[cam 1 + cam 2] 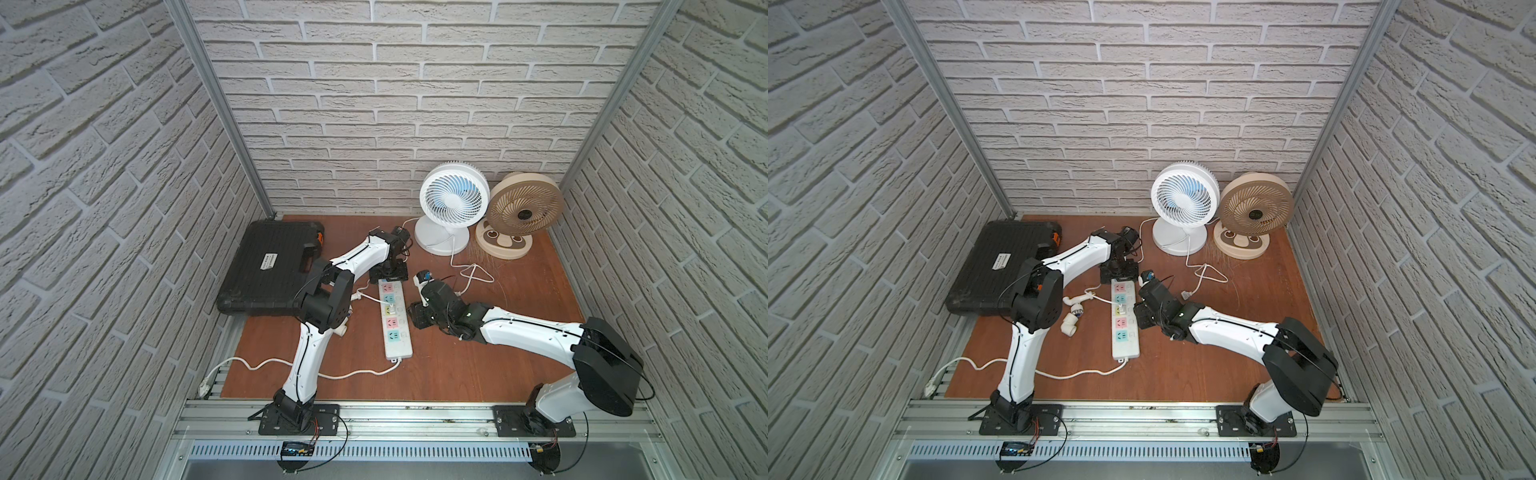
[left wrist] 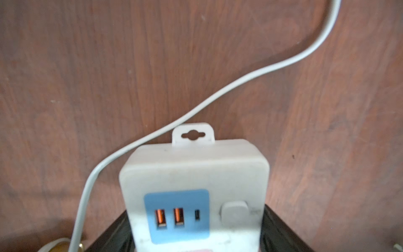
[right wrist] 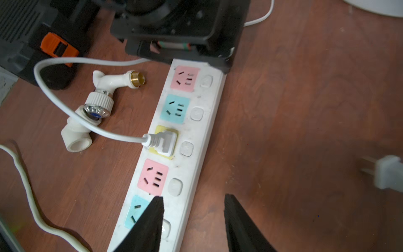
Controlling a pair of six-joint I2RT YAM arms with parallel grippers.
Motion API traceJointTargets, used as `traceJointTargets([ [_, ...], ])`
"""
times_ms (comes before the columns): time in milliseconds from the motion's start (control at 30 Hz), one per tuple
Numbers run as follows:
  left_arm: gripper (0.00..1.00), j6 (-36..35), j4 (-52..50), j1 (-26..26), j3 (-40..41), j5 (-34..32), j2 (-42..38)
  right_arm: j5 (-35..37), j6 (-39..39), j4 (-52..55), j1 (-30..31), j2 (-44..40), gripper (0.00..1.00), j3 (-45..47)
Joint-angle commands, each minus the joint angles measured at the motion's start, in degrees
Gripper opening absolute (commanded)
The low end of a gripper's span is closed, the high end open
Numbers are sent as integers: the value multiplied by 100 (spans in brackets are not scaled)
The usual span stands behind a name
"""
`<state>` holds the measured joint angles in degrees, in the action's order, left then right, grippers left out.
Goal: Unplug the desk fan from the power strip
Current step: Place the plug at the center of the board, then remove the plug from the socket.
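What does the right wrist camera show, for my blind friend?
A white strip with pastel sockets lies on a table, one plug in its yellow socket. The left pincer clamps one end; the right pincer hangs open by the other. A loose plug lies nearby.

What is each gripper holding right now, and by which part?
The left gripper clamps the power strip by its USB end, jaws on its two long sides. The right gripper holds nothing; its jaws stand open near the strip.

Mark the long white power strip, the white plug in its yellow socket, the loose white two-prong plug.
power strip (image 3: 197, 131): right wrist view, top casing.
socketed white plug (image 3: 163, 141): right wrist view, body.
loose two-prong plug (image 3: 387, 172): right wrist view, body.
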<state>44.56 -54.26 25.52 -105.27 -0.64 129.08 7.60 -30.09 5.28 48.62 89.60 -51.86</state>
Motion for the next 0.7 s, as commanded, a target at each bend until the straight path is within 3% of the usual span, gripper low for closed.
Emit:
traceJointTargets([
  [0,0,299,-1055,-132,426,167,712,97,-30,-440,245,319,50,-324],
  [367,0,256,-1190,-149,358,302,831,620,172,-275,479,1241,51,-1068],
  [667,0,207,-1168,-152,369,350,831,1147,263,-61,499,1735,47,-1484],
])
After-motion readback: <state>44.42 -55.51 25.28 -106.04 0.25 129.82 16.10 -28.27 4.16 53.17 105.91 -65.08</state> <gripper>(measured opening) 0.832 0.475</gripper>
